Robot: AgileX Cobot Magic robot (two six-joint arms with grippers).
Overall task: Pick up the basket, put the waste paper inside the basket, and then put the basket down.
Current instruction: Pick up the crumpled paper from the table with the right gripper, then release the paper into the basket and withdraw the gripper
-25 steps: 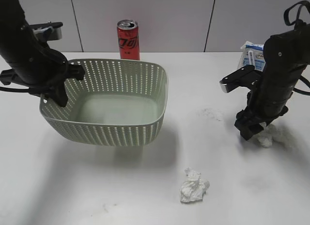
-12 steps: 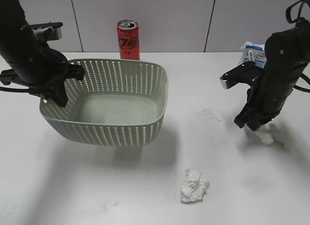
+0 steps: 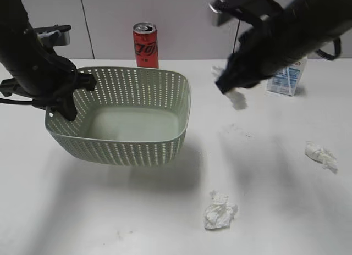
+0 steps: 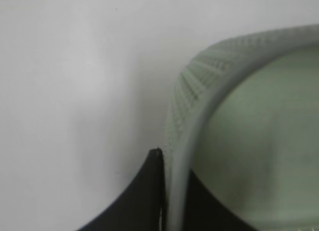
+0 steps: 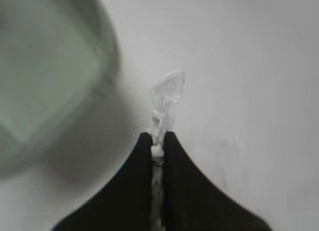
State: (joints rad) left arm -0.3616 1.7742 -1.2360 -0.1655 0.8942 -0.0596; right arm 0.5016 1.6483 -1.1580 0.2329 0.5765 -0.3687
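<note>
The pale green basket (image 3: 124, 120) hangs tilted above the table at the left. My left gripper (image 3: 65, 104) is shut on its left rim (image 4: 182, 156). My right gripper (image 3: 226, 87) is shut on a wad of white waste paper (image 3: 237, 98), held in the air just right of the basket; the wad also shows in the right wrist view (image 5: 167, 101) with the basket's corner (image 5: 45, 76) at the left. A second wad (image 3: 220, 210) lies on the table at front centre. A third wad (image 3: 322, 154) lies at the right.
A red drink can (image 3: 145, 44) stands at the back behind the basket. A white-and-blue carton (image 3: 286, 79) stands at the back right, partly behind my right arm. The table (image 3: 82, 211) is white with a wall close behind.
My right gripper has lifted a paper wad from the table at the right and carried it up and left toward the basket. One wad stays at the right. The left arm and basket have not moved.
</note>
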